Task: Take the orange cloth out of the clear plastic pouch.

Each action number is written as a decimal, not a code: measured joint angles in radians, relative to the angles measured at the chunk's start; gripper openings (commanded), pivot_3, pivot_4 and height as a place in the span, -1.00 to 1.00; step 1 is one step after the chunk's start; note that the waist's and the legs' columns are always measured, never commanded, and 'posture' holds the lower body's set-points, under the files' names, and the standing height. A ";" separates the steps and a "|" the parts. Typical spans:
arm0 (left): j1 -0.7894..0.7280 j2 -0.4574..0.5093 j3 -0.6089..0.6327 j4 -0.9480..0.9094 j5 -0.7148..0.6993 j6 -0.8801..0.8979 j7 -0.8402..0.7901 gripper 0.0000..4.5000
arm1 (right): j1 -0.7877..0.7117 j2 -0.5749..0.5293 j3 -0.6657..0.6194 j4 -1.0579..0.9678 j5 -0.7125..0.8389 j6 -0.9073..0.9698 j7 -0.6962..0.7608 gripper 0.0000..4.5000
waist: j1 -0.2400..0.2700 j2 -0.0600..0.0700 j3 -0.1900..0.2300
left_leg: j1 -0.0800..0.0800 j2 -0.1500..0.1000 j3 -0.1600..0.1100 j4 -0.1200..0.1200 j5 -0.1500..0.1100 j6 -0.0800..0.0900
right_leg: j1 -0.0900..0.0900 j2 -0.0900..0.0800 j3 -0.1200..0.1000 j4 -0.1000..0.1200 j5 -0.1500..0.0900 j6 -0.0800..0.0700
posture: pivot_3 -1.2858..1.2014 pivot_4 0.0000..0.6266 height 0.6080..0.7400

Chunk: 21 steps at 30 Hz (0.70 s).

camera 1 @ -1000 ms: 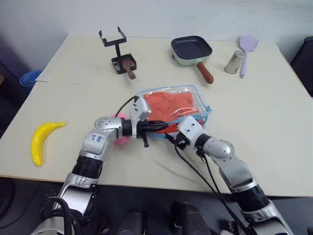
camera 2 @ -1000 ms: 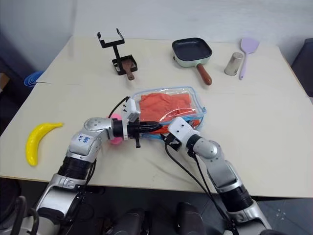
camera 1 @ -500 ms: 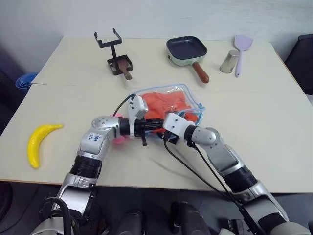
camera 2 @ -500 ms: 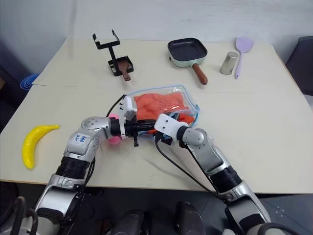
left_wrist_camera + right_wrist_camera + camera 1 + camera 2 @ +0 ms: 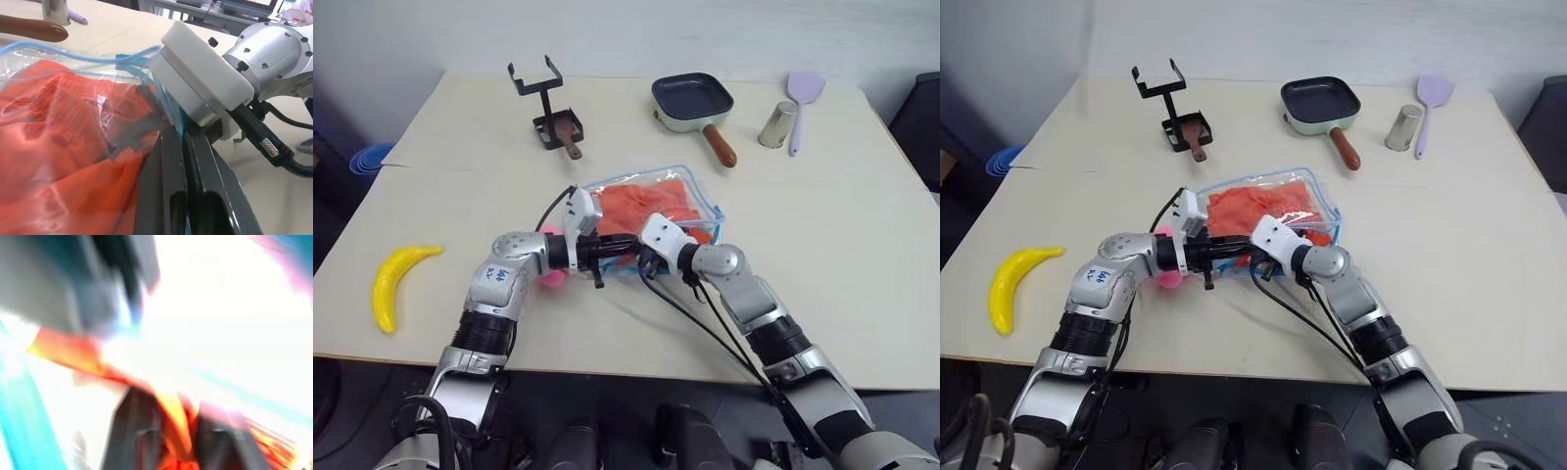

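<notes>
The orange cloth point(image 5: 646, 204) lies inside the clear plastic pouch point(image 5: 705, 196) at the centre of the frame, on the table point(image 5: 842, 225). The left gripper point(image 5: 628, 249) is clamped tight on the pouch's blue-trimmed near edge. The right gripper point(image 5: 641, 258) meets it at that same edge with its fingers closed; whether they pinch cloth or plastic I cannot tell. A pink toy point(image 5: 552, 274) sits just left of the pouch. A frying pan point(image 5: 695, 100) is at upper centre, a banana point(image 5: 396, 279) at far left.

Glossy clear plastic pouch point(image 5: 705, 196), wrinkled orange cloth point(image 5: 646, 204)
</notes>
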 measured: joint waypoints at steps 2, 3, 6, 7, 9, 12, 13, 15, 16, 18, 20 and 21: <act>0.003 -0.003 0.019 0.000 -0.010 0.009 0.025 -1.00 | 0.031 -0.041 -0.006 -0.029 0.005 -0.055 0.031 -0.99 | 0.001 0.000 0.000 | -0.001 0.000 0.000 0.000 0.000 0.000 | -0.001 0.000 0.000 0.000 0.000 0.000 | 0.03 -0.52 1.00; 0.005 -0.005 0.031 0.001 -0.017 0.013 0.039 -1.00 | 0.045 -0.060 -0.010 -0.042 0.014 -0.079 0.053 -0.99 | 0.000 0.000 0.000 | -0.001 0.000 0.000 0.000 0.000 0.000 | -0.002 0.000 0.000 0.000 0.000 0.000 | 0.03 -0.52 1.00; 0.004 -0.038 0.078 0.008 -0.040 0.037 0.105 -1.00 | 0.082 -0.140 -0.019 -0.112 0.061 -0.140 0.167 -0.99 | 0.000 0.000 0.000 | -0.003 0.000 0.000 0.000 0.000 0.000 | -0.004 0.000 0.000 0.000 0.000 0.000 | 0.03 -0.52 1.00; 0.004 -0.054 0.101 0.011 -0.058 0.057 0.140 -1.00 | 0.094 -0.187 -0.022 -0.148 0.089 -0.185 0.234 -0.99 | 0.001 0.000 0.000 | -0.003 0.000 0.001 0.000 0.000 0.000 | -0.004 0.000 0.000 0.000 0.000 0.000 | 0.03 -0.52 1.00; 0.006 -0.069 0.128 0.011 -0.076 0.078 0.179 -1.00 | 0.107 -0.233 -0.035 -0.188 0.129 -0.245 0.309 -0.99 | 0.001 -0.001 0.001 | -0.003 0.000 0.001 0.000 0.000 0.000 | -0.004 0.001 0.000 0.000 0.000 0.000 | 0.03 -0.52 1.00; 0.009 -0.076 0.135 0.005 -0.081 0.089 0.220 -1.00 | 0.147 -0.268 -0.078 -0.233 0.232 -0.297 0.412 -0.99 | 0.002 -0.001 0.001 | -0.003 0.000 0.001 0.000 0.000 0.000 | -0.004 0.001 -0.001 0.000 0.000 0.000 | 0.03 -0.52 1.00; 0.013 -0.078 0.133 -0.001 -0.081 0.094 0.230 -1.00 | 0.176 -0.278 -0.106 -0.255 0.301 -0.297 0.459 -0.99 | 0.003 -0.001 0.001 | -0.003 0.000 0.001 0.000 0.000 0.000 | -0.004 0.001 -0.001 0.000 0.000 0.000 | 0.03 -0.52 1.00; 0.035 -0.069 0.132 -0.016 -0.079 0.097 0.240 -1.00 | 0.230 -0.295 -0.152 -0.297 0.416 -0.266 0.519 -0.99 | 0.004 -0.001 0.001 | -0.003 0.000 0.001 0.000 0.000 0.000 | -0.004 0.000 -0.001 0.000 0.000 0.000 | 0.03 -0.52 1.00; 0.045 -0.062 0.127 -0.018 -0.077 0.097 0.242 -1.00 | 0.253 -0.307 -0.175 -0.314 0.461 -0.240 0.540 -0.99 | 0.004 -0.001 0.001 | -0.003 0.000 0.001 0.000 0.000 0.000 | -0.004 0.000 -0.001 0.000 0.000 0.000 | 0.03 -0.52 1.00; 0.058 -0.056 0.115 -0.027 -0.070 0.097 0.244 -1.00 | 0.298 -0.344 -0.229 -0.354 0.546 -0.189 0.571 -0.99 | 0.007 -0.001 0.001 | -0.003 0.000 0.001 0.000 0.000 0.000 | -0.004 0.000 0.000 0.000 0.000 0.000 | 0.03 -0.52 1.00; 0.073 -0.038 0.104 -0.044 -0.061 0.095 0.246 -1.00 | 0.349 -0.375 -0.312 -0.430 0.671 -0.129 0.595 -0.99 | 0.011 -0.001 0.001 | -0.003 0.000 0.001 0.000 0.000 0.000 | -0.004 0.000 0.000 0.000 0.000 0.000 | 0.03 -0.52 1.00; 0.075 -0.035 0.103 -0.050 -0.060 0.094 0.245 -1.00 | 0.365 -0.389 -0.336 -0.462 0.709 -0.104 0.599 -0.99 | 0.012 -0.001 0.001 | -0.003 0.000 0.001 0.000 0.000 0.000 | -0.004 0.000 0.000 0.000 0.000 0.000 | 0.03 -0.52 1.00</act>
